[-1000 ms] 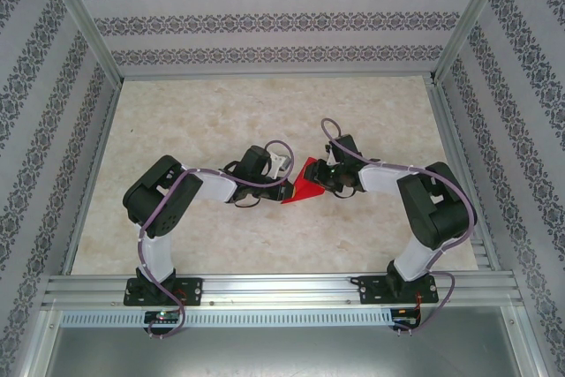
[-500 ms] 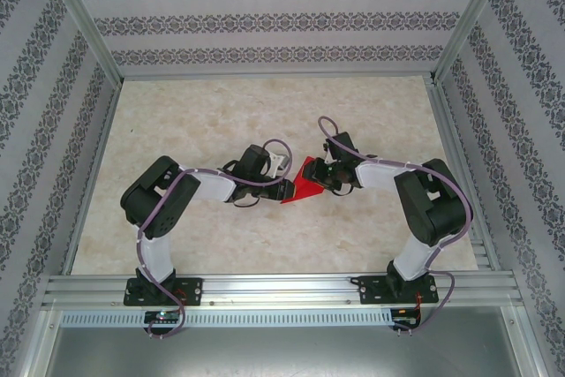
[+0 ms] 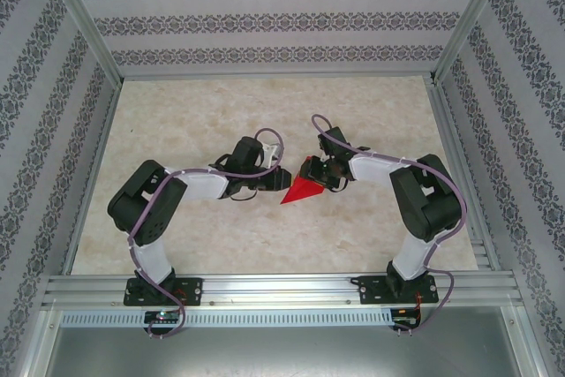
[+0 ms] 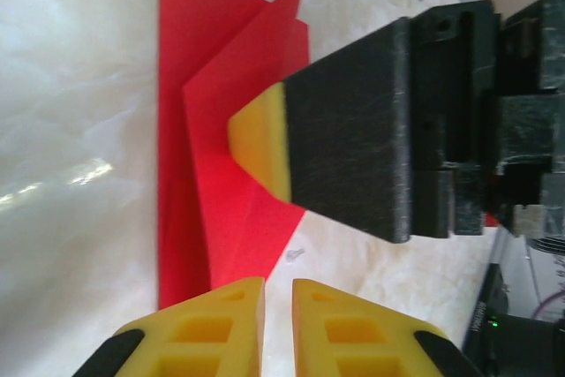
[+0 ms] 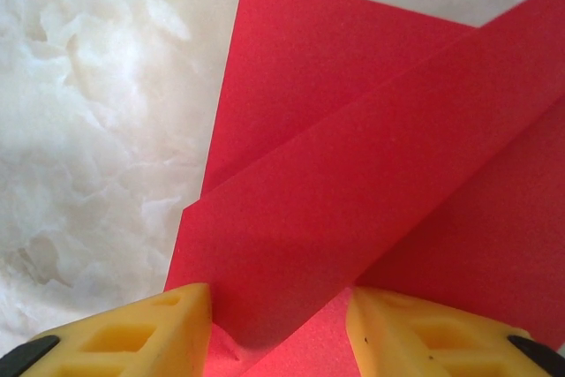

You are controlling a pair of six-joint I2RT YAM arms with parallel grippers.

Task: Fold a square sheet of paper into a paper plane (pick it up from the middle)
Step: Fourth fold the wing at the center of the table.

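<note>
The red sheet of paper lies creased on the marble table, narrowing to a point at its near-left end. In the right wrist view its overlapping folds run between my right gripper's yellow fingers, which stand open on the paper with a raised flap between them. My left gripper sits at the sheet's edge, pads almost touching with bare table in the slit. The right gripper's black finger with its yellow tip rests on the paper there. In the top view the two grippers meet over the sheet, left gripper and right gripper.
Aluminium rails run along the near edge, with patterned walls on the other three sides. Marble tabletop stretches open behind the arms.
The left arm's elbow has swung to the left, its gripper staying at the sheet's left edge. The right gripper has edged leftward over the paper.
</note>
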